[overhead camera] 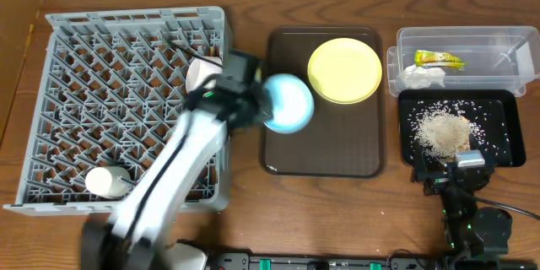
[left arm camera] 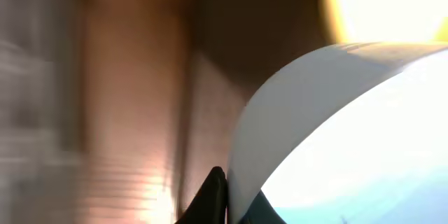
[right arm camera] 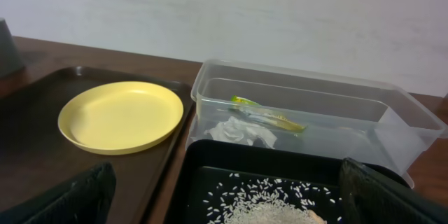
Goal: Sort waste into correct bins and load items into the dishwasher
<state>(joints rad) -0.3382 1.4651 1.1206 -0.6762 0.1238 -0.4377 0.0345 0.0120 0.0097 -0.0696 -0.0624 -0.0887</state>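
My left gripper (overhead camera: 260,105) is shut on the rim of the light-blue bowl (overhead camera: 288,104) and holds it above the left edge of the brown tray, beside the grey dish rack (overhead camera: 76,93). The blurred left wrist view shows the fingers (left arm camera: 227,199) pinching the bowl (left arm camera: 336,112). A white cup (overhead camera: 107,181) and a white bowl (overhead camera: 201,72) are in the rack. The yellow plate (overhead camera: 344,69) lies on the brown tray. The wrapper (overhead camera: 439,59) and tissue (overhead camera: 424,72) are in the clear tub (overhead camera: 460,35). Rice (overhead camera: 443,131) lies in the black tray (overhead camera: 506,156). My right gripper (overhead camera: 447,173) is open and empty at that tray's front edge. I cannot make out the chopsticks.
The dark-brown serving tray (overhead camera: 321,156) lies between the rack and the bins. The right wrist view shows the plate (right arm camera: 120,115), clear tub (right arm camera: 315,91), wrapper (right arm camera: 269,115), tissue (right arm camera: 245,133), black tray (right arm camera: 210,161) and rice (right arm camera: 273,210).
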